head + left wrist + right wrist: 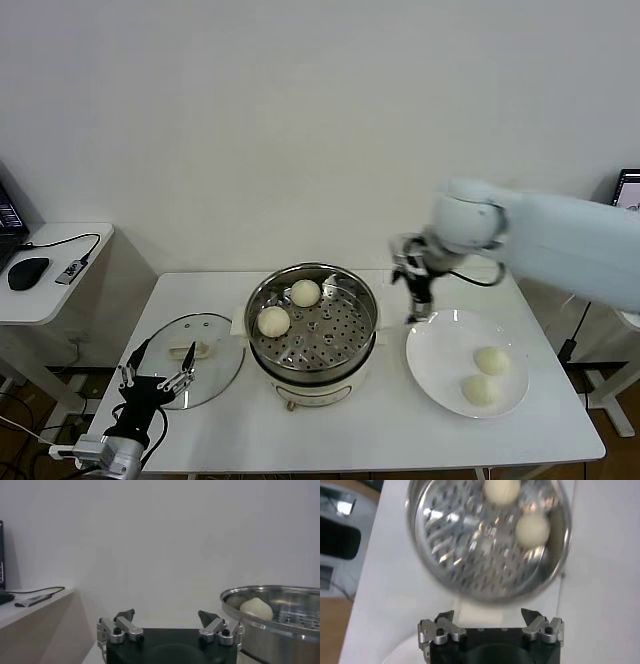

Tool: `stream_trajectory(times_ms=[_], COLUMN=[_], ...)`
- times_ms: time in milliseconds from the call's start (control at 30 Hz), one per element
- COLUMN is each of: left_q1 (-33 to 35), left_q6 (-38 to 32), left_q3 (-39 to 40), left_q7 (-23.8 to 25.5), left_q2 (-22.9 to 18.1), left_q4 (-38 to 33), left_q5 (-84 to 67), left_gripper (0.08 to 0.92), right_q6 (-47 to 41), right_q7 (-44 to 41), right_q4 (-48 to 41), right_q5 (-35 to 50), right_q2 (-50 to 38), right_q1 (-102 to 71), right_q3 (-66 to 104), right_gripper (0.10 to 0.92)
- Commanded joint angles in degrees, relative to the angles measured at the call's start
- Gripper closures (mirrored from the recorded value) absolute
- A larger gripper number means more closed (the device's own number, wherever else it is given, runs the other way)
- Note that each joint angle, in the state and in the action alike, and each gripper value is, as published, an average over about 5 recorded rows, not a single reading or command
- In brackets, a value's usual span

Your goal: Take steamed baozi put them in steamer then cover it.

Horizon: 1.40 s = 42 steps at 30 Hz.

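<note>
White table (560, 425) against bare wall (300, 120)

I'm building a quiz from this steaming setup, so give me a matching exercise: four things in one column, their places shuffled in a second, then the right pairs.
Things:
1. glass cover
2. white plate
3. left pincer
4. right pincer

Places:
A. to the right of the steamer, holding two steamed baozi
B. between the steamer and the plate, above the plate's rim, open and empty
C. flat on the table, left of the steamer
D. at the table's front left corner, over the cover's near edge, open

Pairs: 1-C, 2-A, 3-D, 4-B
</note>
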Motion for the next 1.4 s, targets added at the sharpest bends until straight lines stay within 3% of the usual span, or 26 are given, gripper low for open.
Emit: stream_trajectory(times_ms=[33,267,467,933,1400], left_q1=[0.2,0.7,0.9,1.1,0.8], left_q6=[0.1,0.3,0.3,0.3,0.3], left_q3=[0.2,0.1,0.1,-0.3,-0.1], left_q7=[0.0,0.1,0.1,0.1,0.1], left_q2=[-0.4,-0.8,-1.1,-0.9,-1.1], left_q4=[-0.1,-0.4,-0.3,-0.3,0.5], left_q5=[0.5,1.1,1.4,1.5,1.6], left_gripper=[0.177,0.177,0.177,0.177,0.177], right_q6=[5.8,9.3,11.3,11.5,11.0], right_q7=[-1.5,-1.4,-0.1,3.2,3.1], right_q4=[5.4,3.2,1.0,-6.0,-10.0], right_q5=[-14.1,-20.9,-23.2,-22.3,-23.4], right_q2=[-19.7,-22.9,-22.1,-12.0,-9.5], right_q1=[-20.4,-45.2,-55.7,-54.3,-53.6], right_q3=[12.6,32.1,40.7,38.6,37.2], right_gripper=[0.203,0.203,0.203,0.203,0.241])
